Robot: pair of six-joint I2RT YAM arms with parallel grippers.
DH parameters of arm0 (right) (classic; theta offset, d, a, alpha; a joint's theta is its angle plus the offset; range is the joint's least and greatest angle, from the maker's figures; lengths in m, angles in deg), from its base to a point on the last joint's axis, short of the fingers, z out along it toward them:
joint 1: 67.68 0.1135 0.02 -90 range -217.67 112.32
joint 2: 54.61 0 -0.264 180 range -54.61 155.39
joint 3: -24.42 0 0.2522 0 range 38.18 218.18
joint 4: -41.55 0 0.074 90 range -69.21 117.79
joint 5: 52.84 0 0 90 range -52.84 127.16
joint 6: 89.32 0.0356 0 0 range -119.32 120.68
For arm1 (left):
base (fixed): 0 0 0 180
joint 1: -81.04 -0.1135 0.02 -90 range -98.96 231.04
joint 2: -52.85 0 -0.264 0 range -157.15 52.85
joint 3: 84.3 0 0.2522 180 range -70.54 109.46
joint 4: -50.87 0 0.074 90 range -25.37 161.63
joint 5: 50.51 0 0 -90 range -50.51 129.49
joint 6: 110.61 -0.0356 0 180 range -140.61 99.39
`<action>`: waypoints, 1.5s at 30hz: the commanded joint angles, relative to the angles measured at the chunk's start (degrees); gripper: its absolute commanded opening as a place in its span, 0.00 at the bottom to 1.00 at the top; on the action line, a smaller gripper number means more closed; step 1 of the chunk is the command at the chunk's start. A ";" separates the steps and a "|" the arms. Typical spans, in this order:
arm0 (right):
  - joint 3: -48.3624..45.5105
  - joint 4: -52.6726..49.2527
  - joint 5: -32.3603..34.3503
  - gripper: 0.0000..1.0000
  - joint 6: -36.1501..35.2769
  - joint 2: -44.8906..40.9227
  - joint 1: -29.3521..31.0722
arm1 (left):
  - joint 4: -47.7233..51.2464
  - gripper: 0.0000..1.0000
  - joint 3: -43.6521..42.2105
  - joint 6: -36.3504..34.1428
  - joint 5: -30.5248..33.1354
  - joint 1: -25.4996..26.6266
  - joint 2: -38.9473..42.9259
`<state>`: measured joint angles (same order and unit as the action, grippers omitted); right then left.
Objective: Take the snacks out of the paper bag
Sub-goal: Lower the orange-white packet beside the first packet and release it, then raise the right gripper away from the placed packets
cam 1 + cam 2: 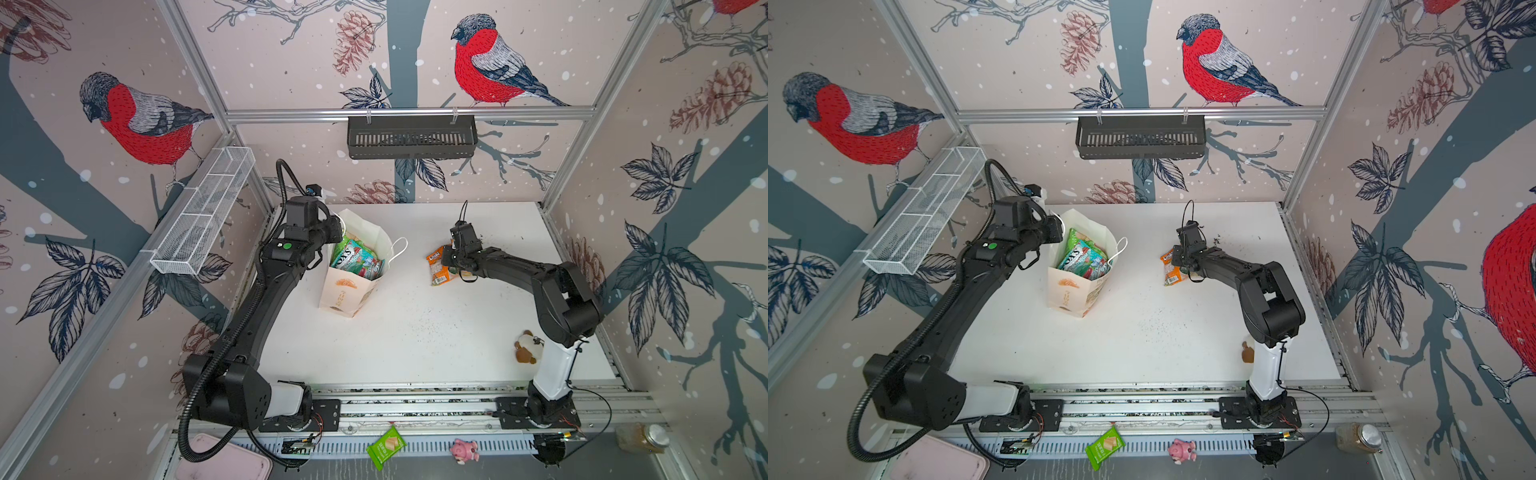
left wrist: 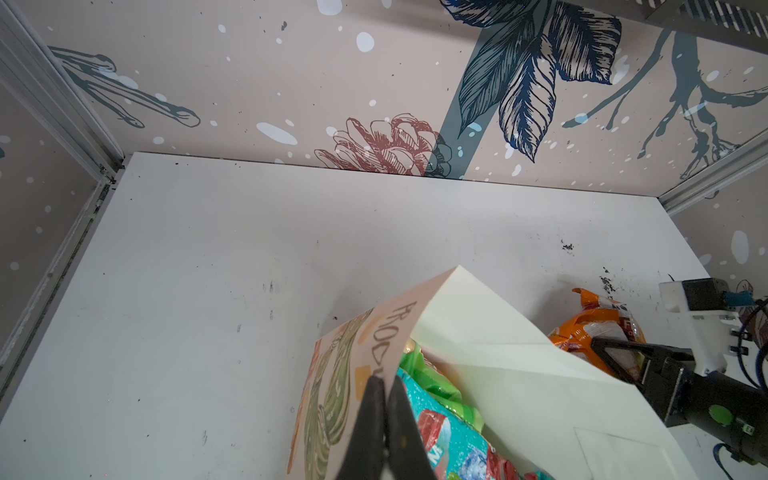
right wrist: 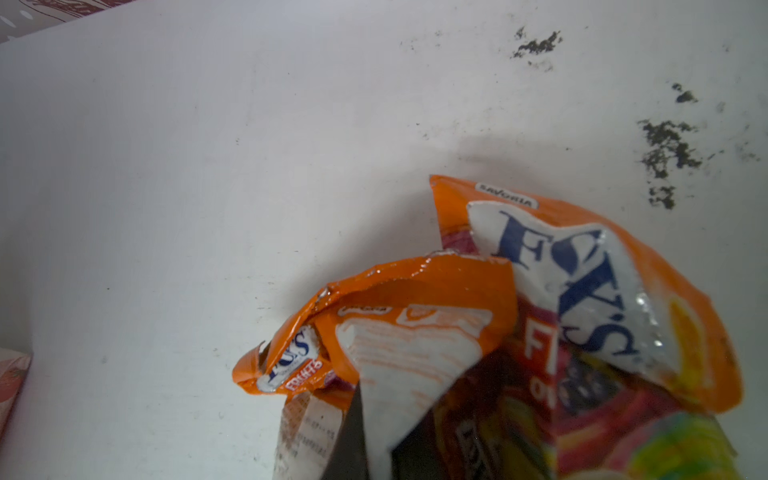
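Where right pincer (image 3: pixel 386 415) grips: orange packet (image 3: pixel 411 345) between jaws.

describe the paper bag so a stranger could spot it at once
On the white tabletop, look left of centre. There is a tall cream paper carrier bag with white cord handles. Unlike the crumpled orange foil packets nearby, it stands upright.

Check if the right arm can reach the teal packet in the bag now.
Probably not yet: the right gripper is shut on an orange packet. The bag stands open, leaving the teal packet exposed.

Upright paper bag (image 1: pixel 348 291); orange snacks (image 1: pixel 439 269) outside
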<state>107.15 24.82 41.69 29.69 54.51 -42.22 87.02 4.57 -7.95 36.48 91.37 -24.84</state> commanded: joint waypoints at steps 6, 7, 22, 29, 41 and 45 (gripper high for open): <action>1.58 -0.64 0.95 0.07 1.20 2.32 -0.22 | -3.59 0.00 0.04 0.37 0.02 -0.13 0.17; 1.69 -0.81 0.94 0.12 1.14 2.34 -0.15 | -3.66 0.00 0.04 0.41 -0.07 -0.12 0.09; 5.83 -4.39 6.72 1.00 -0.73 -2.29 3.47 | -3.50 0.00 0.00 0.31 1.19 -0.16 0.50; 4.47 -3.27 11.04 1.00 -1.94 -8.38 5.93 | -3.59 0.00 -0.28 0.16 2.38 -0.13 0.96; -2.97 0.37 10.38 1.00 -3.77 -22.22 7.76 | -4.51 0.00 -0.76 0.69 2.36 -0.13 0.76; -8.01 4.63 9.42 1.00 -4.14 -28.00 8.28 | -4.41 0.00 -0.86 0.60 3.57 -0.13 0.79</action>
<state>101.08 25.11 51.57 26.17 28.83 -34.20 86.74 3.63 -7.38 38.98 91.32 -24.23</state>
